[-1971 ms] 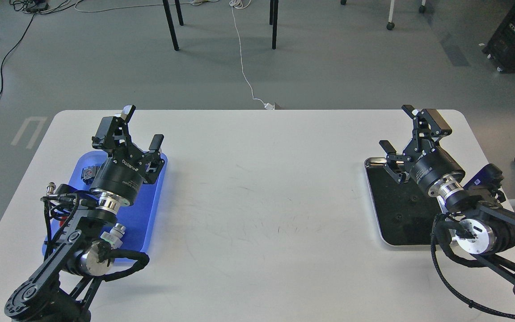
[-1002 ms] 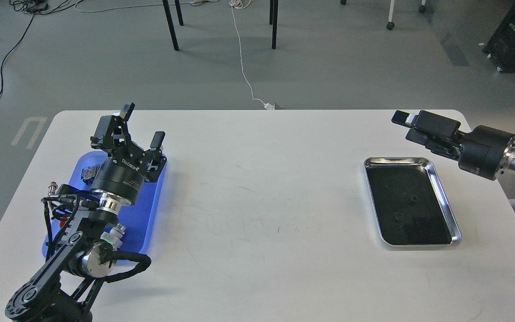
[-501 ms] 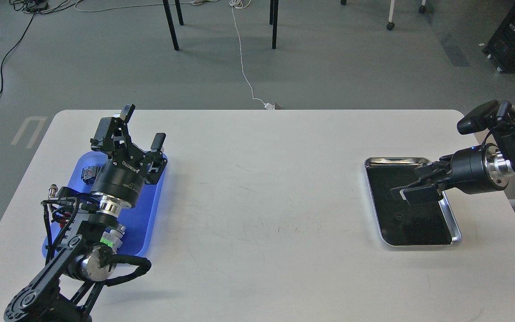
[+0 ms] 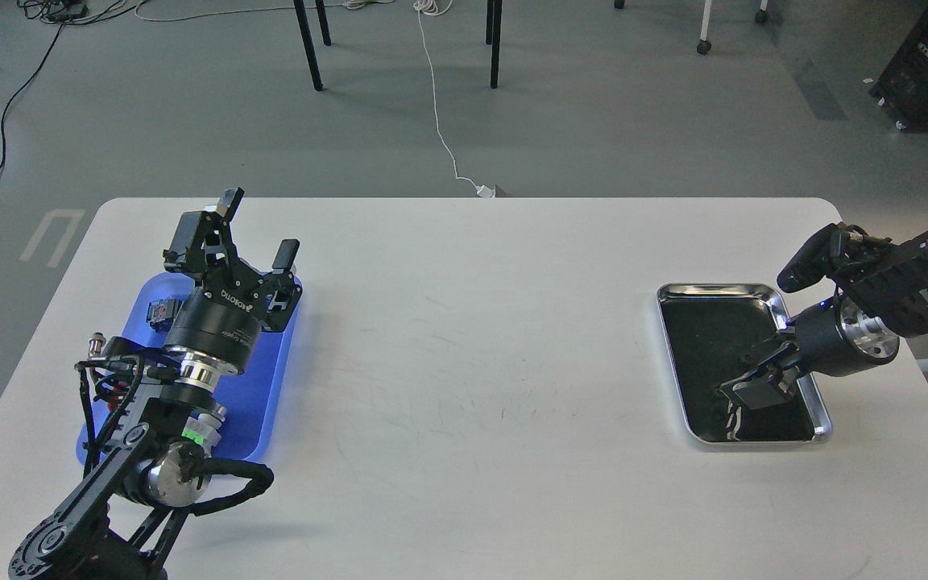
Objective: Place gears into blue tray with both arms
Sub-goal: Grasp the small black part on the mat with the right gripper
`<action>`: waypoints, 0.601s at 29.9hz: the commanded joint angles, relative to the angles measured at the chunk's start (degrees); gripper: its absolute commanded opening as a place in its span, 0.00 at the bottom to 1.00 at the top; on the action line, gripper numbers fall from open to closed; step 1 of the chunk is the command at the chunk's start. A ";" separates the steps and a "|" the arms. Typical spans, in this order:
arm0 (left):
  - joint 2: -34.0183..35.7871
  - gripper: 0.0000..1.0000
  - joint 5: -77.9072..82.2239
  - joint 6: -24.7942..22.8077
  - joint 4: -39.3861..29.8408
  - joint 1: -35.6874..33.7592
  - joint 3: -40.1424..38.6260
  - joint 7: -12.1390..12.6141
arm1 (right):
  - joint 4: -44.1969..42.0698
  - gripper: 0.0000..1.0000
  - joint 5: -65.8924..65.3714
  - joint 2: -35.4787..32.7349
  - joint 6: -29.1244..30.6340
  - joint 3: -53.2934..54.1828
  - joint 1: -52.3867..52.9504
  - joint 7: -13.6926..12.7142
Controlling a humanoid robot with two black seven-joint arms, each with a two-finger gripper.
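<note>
The blue tray (image 4: 261, 387) lies at the left of the white table, half covered by my left arm. My left gripper (image 4: 258, 229) hovers over the tray's far end, pointing up and away, open with nothing between its fingers. My right arm comes in from the right edge. My right gripper (image 4: 742, 391) points down and left into the black tray with a silver rim (image 4: 718, 287), its tips still well above the floor near the front end. I cannot tell how its jaws stand. Against the black floor I cannot make out the gears.
Small parts lie on the blue tray around my left arm: a dark blue-and-red piece (image 4: 159, 310) and a silver button (image 4: 210, 419). Chair legs and a white cable (image 4: 440, 137) are on the floor beyond the table.
</note>
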 commanded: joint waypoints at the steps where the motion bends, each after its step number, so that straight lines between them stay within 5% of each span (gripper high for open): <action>1: -0.15 0.98 0.09 -0.03 0.00 0.00 -0.07 0.00 | -3.18 0.67 0.09 1.92 -2.32 0.01 -2.99 0.00; 18: -0.23 0.98 0.09 0.06 0.00 0.09 -0.51 0.00 | -5.57 0.62 0.45 4.65 -4.26 0.10 -6.52 0.00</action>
